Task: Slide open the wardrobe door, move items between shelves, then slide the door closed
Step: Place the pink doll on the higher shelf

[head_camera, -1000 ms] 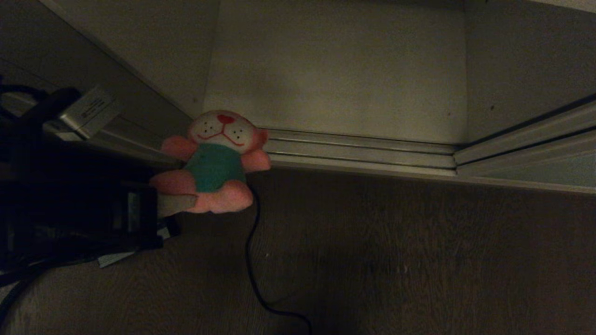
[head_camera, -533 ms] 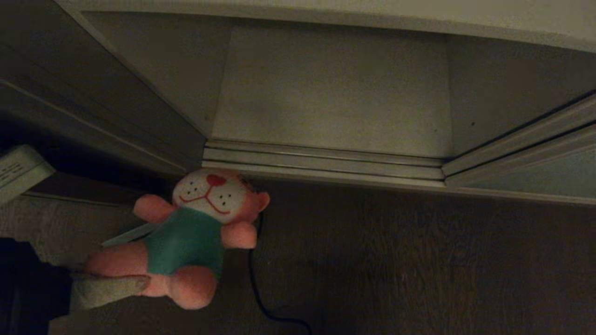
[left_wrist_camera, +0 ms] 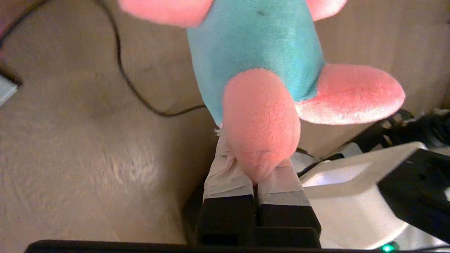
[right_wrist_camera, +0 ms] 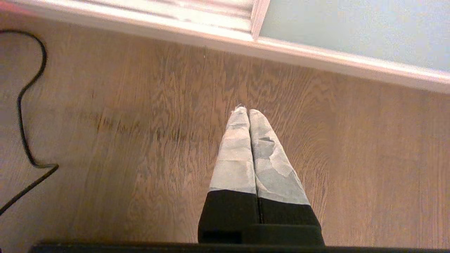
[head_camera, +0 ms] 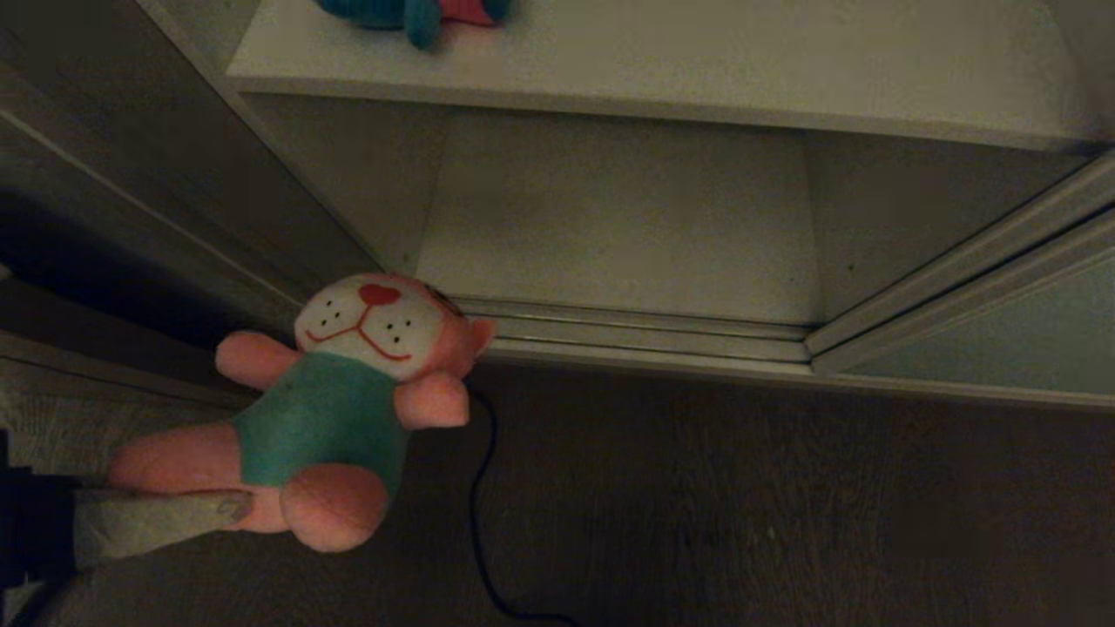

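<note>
You have 2 plush toys in view: 1 pink toy (head_camera: 331, 418) with a white face, red stitched mouth and teal shirt, soft and fuzzy, and 1 blue toy (head_camera: 409, 13) of which only the lower edge shows, lying on the upper shelf (head_camera: 697, 78). You see 2 shelves, both flat off-white boards with smooth matte surfaces; the lower shelf (head_camera: 618, 235) has nothing on it, with cream side walls. Your left gripper (left_wrist_camera: 256, 168) has its 2 taped fingers pressed together on 1 rounded pink foot of the pink toy, which hangs in the air over the wood-grain floor (head_camera: 784, 488), just in front of the wardrobe's ribbed metal track (head_camera: 645, 335). The sliding wardrobe door (head_camera: 984, 348), a pale grey-green panel with thin metal frame, stands at the right. 1 thin black cable (head_camera: 479, 522) curls on the floor. Your right gripper (right_wrist_camera: 249, 114) points at the floor, its 2 taped fingers pressed together and holding nothing.
</note>
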Available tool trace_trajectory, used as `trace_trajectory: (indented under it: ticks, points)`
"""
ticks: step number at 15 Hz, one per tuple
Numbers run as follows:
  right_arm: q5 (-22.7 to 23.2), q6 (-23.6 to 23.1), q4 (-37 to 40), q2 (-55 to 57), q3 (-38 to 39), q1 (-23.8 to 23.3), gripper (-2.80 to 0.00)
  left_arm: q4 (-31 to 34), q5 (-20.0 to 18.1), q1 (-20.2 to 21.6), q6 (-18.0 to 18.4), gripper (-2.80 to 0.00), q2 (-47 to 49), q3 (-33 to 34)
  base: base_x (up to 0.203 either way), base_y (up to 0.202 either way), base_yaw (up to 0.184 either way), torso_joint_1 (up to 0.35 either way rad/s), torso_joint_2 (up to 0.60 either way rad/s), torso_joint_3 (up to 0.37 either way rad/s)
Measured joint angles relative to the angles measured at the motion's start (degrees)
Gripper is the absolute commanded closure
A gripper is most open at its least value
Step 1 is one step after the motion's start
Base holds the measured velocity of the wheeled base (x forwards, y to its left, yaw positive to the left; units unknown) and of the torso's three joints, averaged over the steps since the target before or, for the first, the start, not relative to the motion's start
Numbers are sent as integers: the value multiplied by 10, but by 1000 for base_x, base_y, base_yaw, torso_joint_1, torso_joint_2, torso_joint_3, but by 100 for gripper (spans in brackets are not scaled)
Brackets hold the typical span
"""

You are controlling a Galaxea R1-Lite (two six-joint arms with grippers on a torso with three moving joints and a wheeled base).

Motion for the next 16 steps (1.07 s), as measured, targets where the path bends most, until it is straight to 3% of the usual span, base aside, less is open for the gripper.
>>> trace_trajectory:
  ticks: [10,13,16]
  points:
    - [0,0,0,0,0,0,0,-3,-5,1,25,0,19,-29,0,0,0,1,1,203]
    - [0,0,0,0,0,0,0,-5,-4,1,21,0,40,-67,0,0,0,-5,0,92]
    - [0,0,0,0,0,0,0,-55,-4,0,23,0,82,-132,0,0,0,0,1,11]
